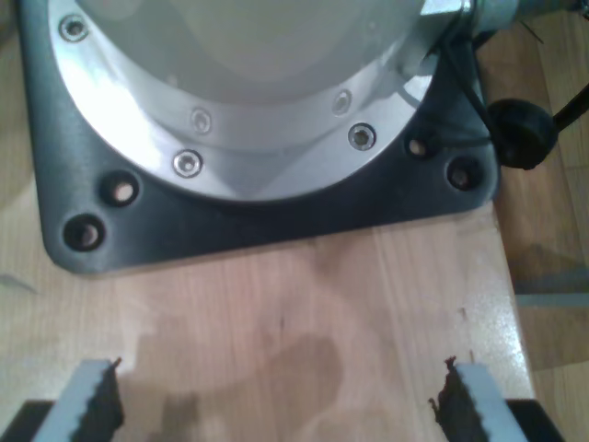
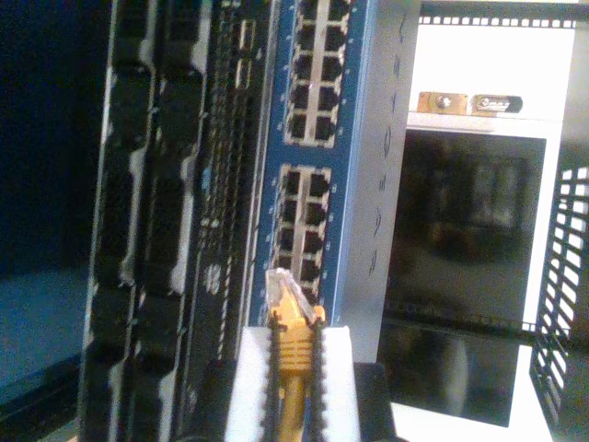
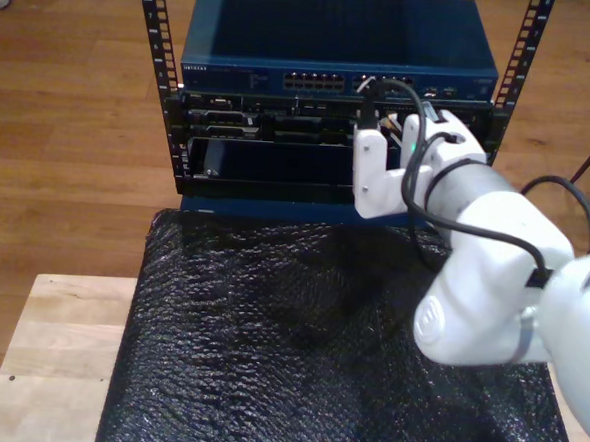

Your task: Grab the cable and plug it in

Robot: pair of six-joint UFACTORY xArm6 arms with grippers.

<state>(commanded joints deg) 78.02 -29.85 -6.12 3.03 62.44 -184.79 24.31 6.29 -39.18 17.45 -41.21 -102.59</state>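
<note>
Gripping the cable [image 2: 293, 345] just behind its clear plug [image 2: 280, 287], my second pincer [image 2: 293, 368] is clamped on the yellow boot, with the plug tip right at the lower block of ports on the blue network switch [image 2: 317, 175]. Seen from the exterior view, that arm reaches to the switch [image 3: 285, 52] in the rack [image 3: 162, 63], beyond the black mat [image 3: 268, 340] covering the desk [image 3: 51, 356]. My first pincer [image 1: 276, 405] hangs with its jaws apart over bare wood, near a dark base plate [image 1: 258, 226].
</note>
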